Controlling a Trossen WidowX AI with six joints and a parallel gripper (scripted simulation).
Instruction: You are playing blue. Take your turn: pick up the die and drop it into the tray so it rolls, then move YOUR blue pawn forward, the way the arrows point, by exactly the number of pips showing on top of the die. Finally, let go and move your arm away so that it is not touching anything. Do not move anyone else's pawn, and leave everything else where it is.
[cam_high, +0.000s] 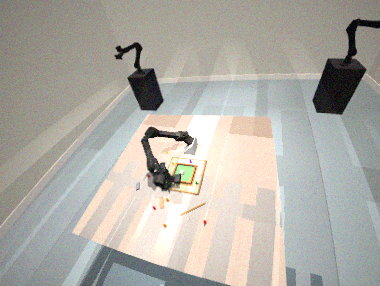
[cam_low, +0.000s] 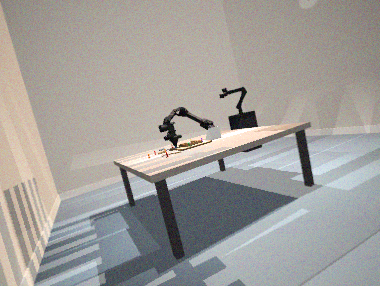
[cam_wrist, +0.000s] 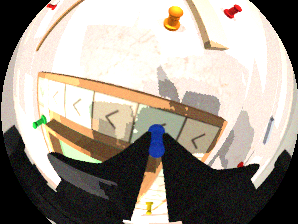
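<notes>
My gripper (cam_high: 176, 180) (cam_low: 175, 145) (cam_wrist: 156, 136) is shut on the blue pawn (cam_wrist: 156, 142). It holds the pawn upright, low over the board (cam_high: 201, 172) (cam_wrist: 65, 78), at the arrow square beside the end square on the right in the wrist view. Whether the pawn's base touches the board cannot be told. The green-floored tray (cam_high: 188, 177) (cam_wrist: 75, 151) is in the middle of the board. The white die (cam_high: 182, 172) lies in it, too small in the top view to read its pips; the fingers and the view's edge hide it in the wrist view.
A green pawn (cam_high: 196, 183) (cam_wrist: 39, 121) and a yellow pawn (cam_wrist: 149, 207) are near the board squares. An orange pawn (cam_wrist: 173, 19), a red pawn (cam_wrist: 233, 11), a wooden block (cam_high: 161, 203) (cam_wrist: 200, 25), a stick (cam_high: 193, 209) and a grey piece (cam_high: 138, 186) (cam_wrist: 269, 131) lie around the board.
</notes>
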